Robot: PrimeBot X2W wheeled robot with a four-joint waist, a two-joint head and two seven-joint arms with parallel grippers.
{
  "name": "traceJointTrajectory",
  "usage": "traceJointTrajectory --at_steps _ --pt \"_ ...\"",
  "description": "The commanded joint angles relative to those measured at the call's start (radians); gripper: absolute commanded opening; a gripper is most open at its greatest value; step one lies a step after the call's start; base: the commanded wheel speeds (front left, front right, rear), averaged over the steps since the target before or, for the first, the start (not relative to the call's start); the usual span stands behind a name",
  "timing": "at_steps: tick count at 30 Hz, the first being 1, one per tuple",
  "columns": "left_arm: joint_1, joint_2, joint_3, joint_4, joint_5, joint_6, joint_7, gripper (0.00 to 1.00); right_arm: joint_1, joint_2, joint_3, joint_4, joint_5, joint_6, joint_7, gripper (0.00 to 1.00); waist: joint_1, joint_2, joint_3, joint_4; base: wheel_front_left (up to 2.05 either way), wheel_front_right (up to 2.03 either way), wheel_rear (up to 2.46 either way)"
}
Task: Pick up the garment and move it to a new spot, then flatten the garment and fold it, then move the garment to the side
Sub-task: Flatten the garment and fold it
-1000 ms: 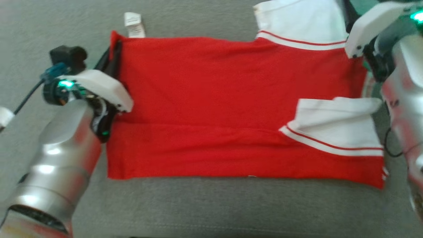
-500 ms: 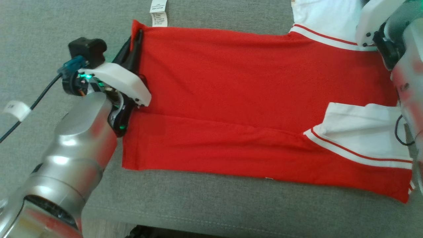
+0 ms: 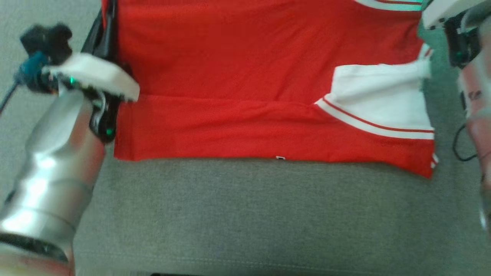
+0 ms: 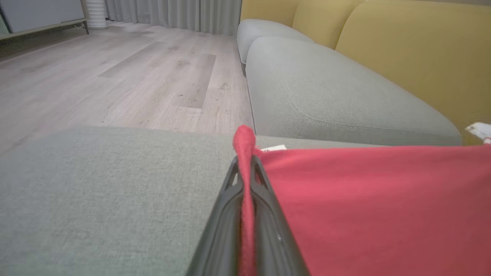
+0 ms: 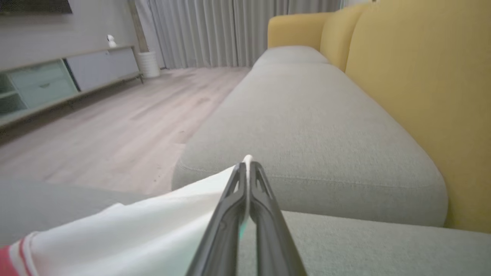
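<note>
**GARMENT FLAT ON SOFA SEAT, BOTH ENDS PINCHED**

Item: red garment [image 3: 249, 76] w/ white sleeve [image 3: 379, 103], red stripe where it joins the body. Location: spread over the grey sofa seat [image 3: 249, 214], filling the head view from 10 to 2 o'clock. Near edge runs roughly straight across mid-frame. One long crease runs parallel to that edge, just above it. The sleeve lies folded onto the red body at 3 o'clock.

Left gripper [image 4: 245, 168]: jaws pressed together on a bunched ridge of red cloth, which rises just past the tips. Red fabric spreads from there toward 4 o'clock in the left wrist view. Small white label [image 4: 272, 148] sits just beside the tips at 1 o'clock. In the head view this grip is on the garment's edge at 10 o'clock.

Right gripper [image 5: 247, 168]: jaws pressed together, a thin edge of white cloth pinched between them. White fabric drapes from the tips down to 8 o'clock in the right wrist view, red stripes at the far low corner.

Surroundings: yellow backrest [image 5: 422, 96] at 3 o'clock, wood floor [image 4: 115, 76] at 10 o'clock, grey curtains [image 5: 230, 30] at 12 o'clock, low cabinet [image 5: 57, 80] at 9 o'clock.
</note>
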Motion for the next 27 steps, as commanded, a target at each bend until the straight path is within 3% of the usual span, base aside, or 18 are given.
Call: traceJointTrajectory --at_steps 1,6,11,15,16,19,20,21,22,23,24,25,27 --pt "0.035 0.057 0.062 -0.028 0.032 0.011 -0.009 0.00 0.039 0.022 0.006 -0.081 0.026 -0.002 -0.013 0.00 0.0000 0.0000 -0.026 -0.024 0.00 0.00 0.00" --pt "0.202 0.056 0.205 -0.089 0.153 0.021 -0.009 0.00 0.286 0.023 0.069 -0.337 0.169 -0.002 -0.013 0.00 0.0000 0.0000 -0.090 -0.076 0.00 0.00 0.00" --pt "0.332 0.045 0.310 -0.122 0.243 0.028 -0.009 0.00 0.525 0.008 0.114 -0.510 0.288 -0.002 -0.013 0.00 0.0000 0.0000 -0.134 -0.114 0.00 0.00 0.00" --pt "0.414 0.031 0.386 -0.130 0.302 0.039 -0.009 0.00 0.672 0.009 0.140 -0.578 0.353 -0.002 -0.013 0.00 0.0000 0.0000 -0.161 -0.137 0.00 0.00 0.00" --pt "0.430 0.027 0.398 -0.126 0.317 0.039 -0.009 0.07 0.699 0.011 0.149 -0.585 0.366 -0.002 -0.013 0.00 0.0000 0.0000 -0.168 -0.141 0.00 0.00 0.00" --pt "0.469 0.010 0.432 -0.120 0.355 0.039 -0.009 0.02 0.754 0.015 0.158 -0.591 0.395 -0.002 -0.013 0.00 0.0000 0.0000 -0.192 -0.149 0.00 0.00 0.00" --pt "0.481 0.005 0.442 -0.121 0.368 0.040 -0.009 0.05 0.766 0.016 0.155 -0.592 0.401 -0.002 -0.013 0.00 0.0000 0.0000 -0.200 -0.151 0.00 0.00 0.00" --pt "0.494 -0.001 0.451 -0.125 0.382 0.042 -0.009 0.31 0.777 0.018 0.154 -0.589 0.405 -0.002 -0.013 0.00 0.0000 0.0000 -0.209 -0.153 0.00 0.00 0.00" --pt "0.508 -0.008 0.462 -0.126 0.395 0.045 -0.009 0.47 0.789 0.020 0.157 -0.576 0.409 -0.002 -0.013 0.00 0.0000 0.0000 -0.220 -0.154 0.00 0.00 0.00" --pt "0.524 -0.015 0.471 -0.128 0.407 0.048 -0.009 1.00 0.798 0.022 0.159 -0.558 0.412 -0.002 -0.013 0.21 0.0000 0.0000 -0.231 -0.154 0.00 0.00 0.00" --pt "0.524 -0.015 0.471 -0.128 0.407 0.048 -0.009 1.00 0.798 0.022 0.159 -0.558 0.412 -0.002 -0.013 0.21 0.0000 0.0000 -0.231 -0.154 0.00 0.00 0.00" --pt "0.540 -0.022 0.479 -0.128 0.420 0.051 -0.009 1.00 0.803 0.024 0.157 -0.541 0.414 -0.002 -0.013 0.97 0.0000 0.0000 -0.242 -0.154 0.00 0.00 0.00" --pt "0.574 -0.034 0.505 -0.141 0.445 0.072 -0.009 1.00 0.809 0.030 0.146 -0.516 0.409 -0.002 -0.013 1.00 0.0000 0.0000 -0.266 -0.154 0.00 0.00 0.00"
